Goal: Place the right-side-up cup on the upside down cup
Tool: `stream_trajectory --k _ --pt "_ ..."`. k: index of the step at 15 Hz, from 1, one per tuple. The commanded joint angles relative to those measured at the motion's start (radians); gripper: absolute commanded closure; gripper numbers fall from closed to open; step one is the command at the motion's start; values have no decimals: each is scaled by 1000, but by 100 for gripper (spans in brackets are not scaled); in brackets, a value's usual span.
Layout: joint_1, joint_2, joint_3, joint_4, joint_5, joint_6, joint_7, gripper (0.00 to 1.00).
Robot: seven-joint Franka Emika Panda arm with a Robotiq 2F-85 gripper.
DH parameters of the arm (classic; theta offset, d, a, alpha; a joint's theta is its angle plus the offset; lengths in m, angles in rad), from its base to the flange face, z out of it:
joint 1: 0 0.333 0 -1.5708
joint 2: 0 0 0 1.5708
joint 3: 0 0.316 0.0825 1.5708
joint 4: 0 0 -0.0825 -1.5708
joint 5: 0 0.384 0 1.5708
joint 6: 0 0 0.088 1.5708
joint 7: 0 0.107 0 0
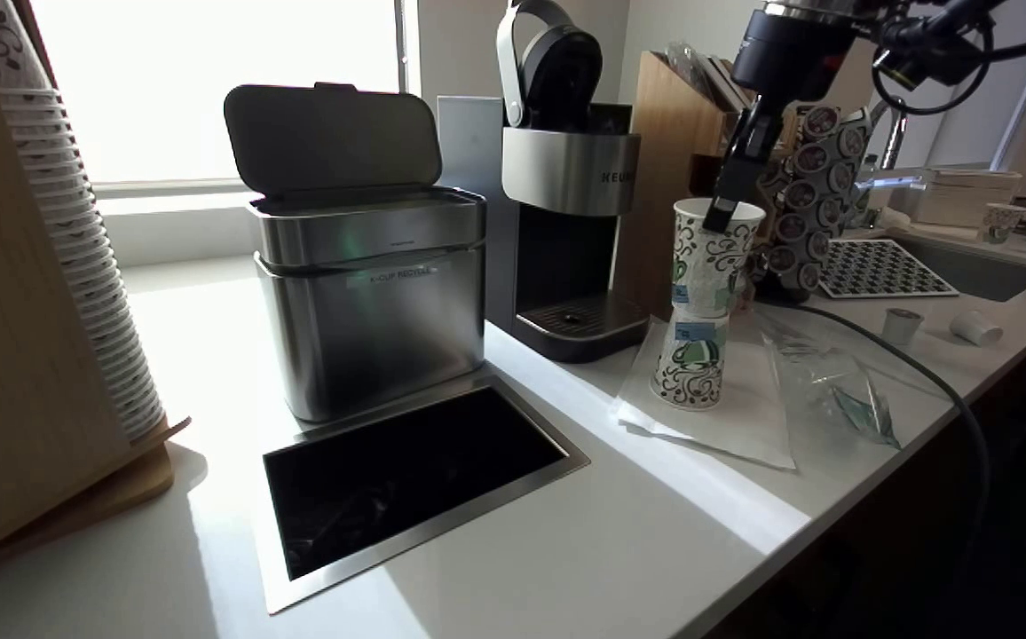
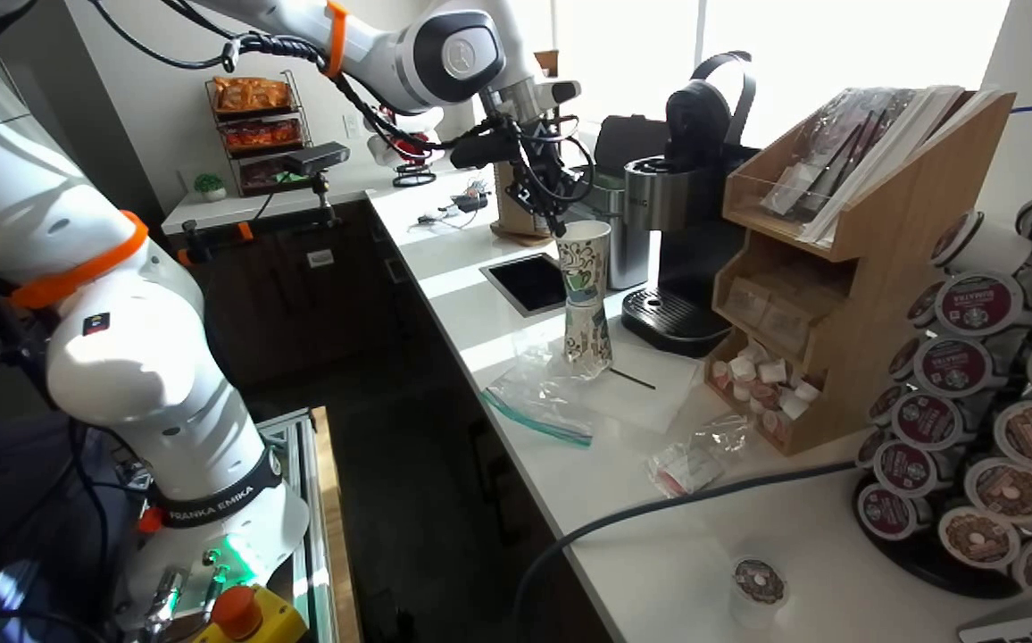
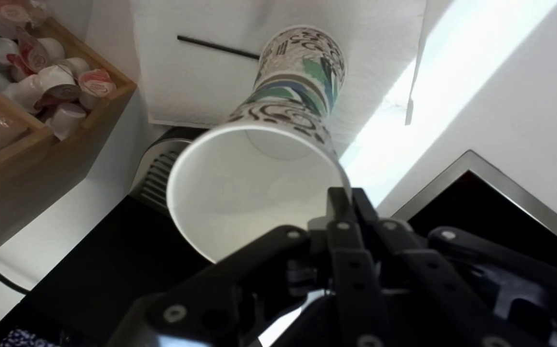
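Observation:
The right-side-up cup (image 1: 710, 271) stands base down over the upside down cup (image 1: 690, 368), wide rim up. Their narrow ends appear to meet in both exterior views; the upper cup (image 2: 584, 259) looks nearly in line with the lower cup (image 2: 587, 339). My gripper (image 1: 722, 211) comes down from above onto the upper cup's rim. In the wrist view, my fingertips (image 3: 351, 198) are closed around the rim wall of the right-side-up cup (image 3: 254, 188), one finger inside and one outside. The upside down cup (image 3: 302, 58) shows partly behind it, standing on a white napkin (image 3: 201, 86).
A Keurig coffee maker (image 1: 571, 177) and a wooden organizer (image 2: 873, 268) stand behind the cups. A steel bin (image 1: 380, 311) stands beside a recessed opening (image 1: 424, 475). A plastic bag (image 2: 543, 402) lies near the counter's front edge. A black stick (image 3: 218, 46) lies on the napkin.

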Motion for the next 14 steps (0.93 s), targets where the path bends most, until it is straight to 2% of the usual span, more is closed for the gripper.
stream_trajectory --k 1,14 --pt "2 -5 4 12 -19 -42 9 99" --pt "-2 -12 14 24 -55 -83 65 99"
